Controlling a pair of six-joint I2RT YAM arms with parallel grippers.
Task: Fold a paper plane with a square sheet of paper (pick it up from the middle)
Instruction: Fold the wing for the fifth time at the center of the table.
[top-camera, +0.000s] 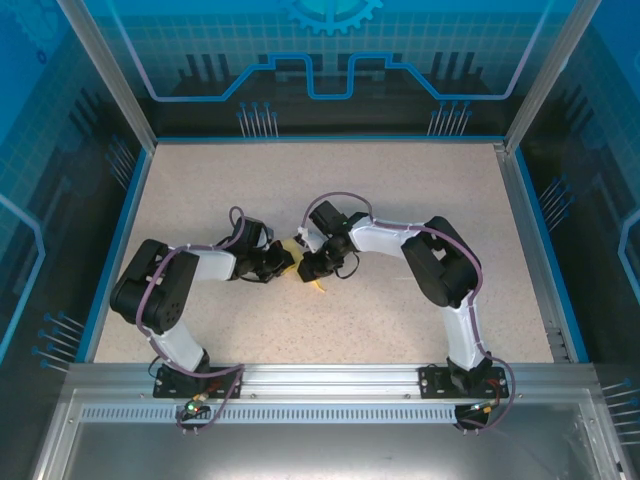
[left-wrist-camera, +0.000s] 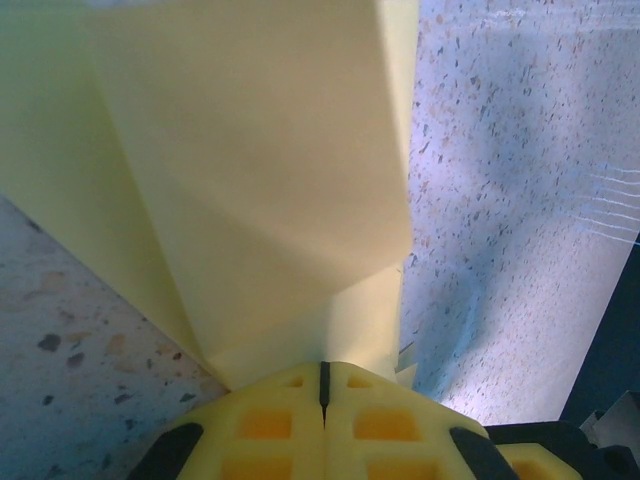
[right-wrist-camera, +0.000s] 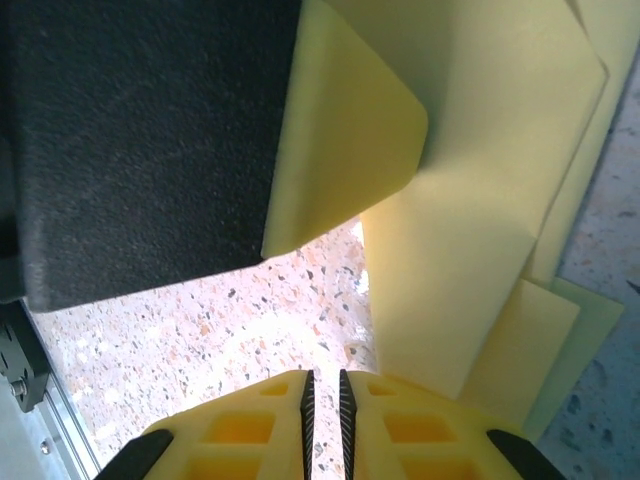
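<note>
Two views settle it. Overhead, left gripper (top-camera: 284, 262) and right gripper (top-camera: 308, 266) meet mid-way across the speckled beige table (top-camera: 420, 200). Left wrist: pads (left-wrist-camera: 270, 425) clamped on the pale yellow folded paper sheet (left-wrist-camera: 250, 180). Right wrist: pads (right-wrist-camera: 250, 430) a slit apart, empty, sheet alongside.

Pale yellow paper (left-wrist-camera: 250, 180) on a speckled beige table (top-camera: 400, 320)
The paper is plain and unprinted, and the table is flecked with fine dark and brown specks. The left gripper (left-wrist-camera: 323, 368) and right gripper (right-wrist-camera: 323, 378) have brighter yellow, grid-patterned pads on black. The arms (top-camera: 205, 265) are white and black with purple cables (top-camera: 236, 214). The walls (top-camera: 60, 150) are blue with paler line patterns.
</note>
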